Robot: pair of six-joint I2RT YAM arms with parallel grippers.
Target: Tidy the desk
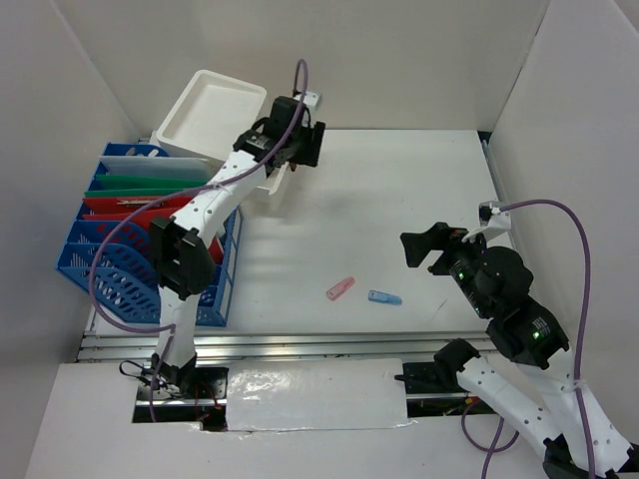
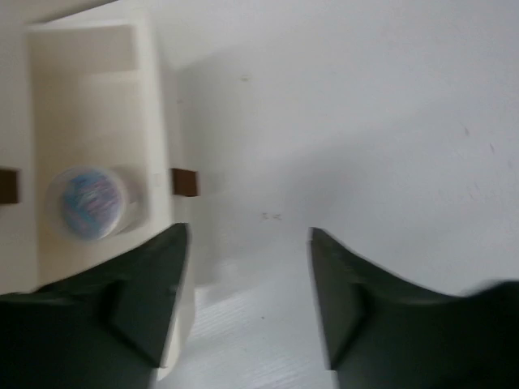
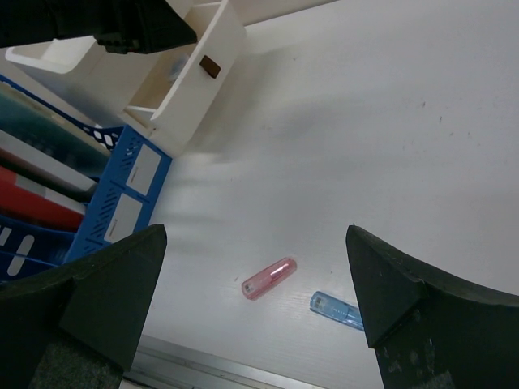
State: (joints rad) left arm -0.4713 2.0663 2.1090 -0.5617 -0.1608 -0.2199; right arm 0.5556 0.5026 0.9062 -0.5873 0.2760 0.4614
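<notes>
Left hand hangs at the far left part of the surface, its jaws spread fairly wide with nothing between them. Seen from its own wrist, one finger lies over the side wall of a white open-top box, and the other finger stands over bare white surface just beside that box. Whether the first finger touches the wall cannot be told. Inside the box's compartment sits a small round thing with a bluish, pink-streaked top. A brown knob sticks out from the box's wall near the finger.

The right hand is held above the right side of the surface, well apart from the left one. Its jaws are as wide apart as they go, and it is empty, touching nothing. The surface lies below it. Ahead of its fingers a small pink piece and a small blue piece lie near each other, not touching. Both are close to the middle of the front edge, just behind the metal rail.

Along the left edge stands a blue file rack holding red and green folders. A white tray rests at the far left corner, behind the left hand.
</notes>
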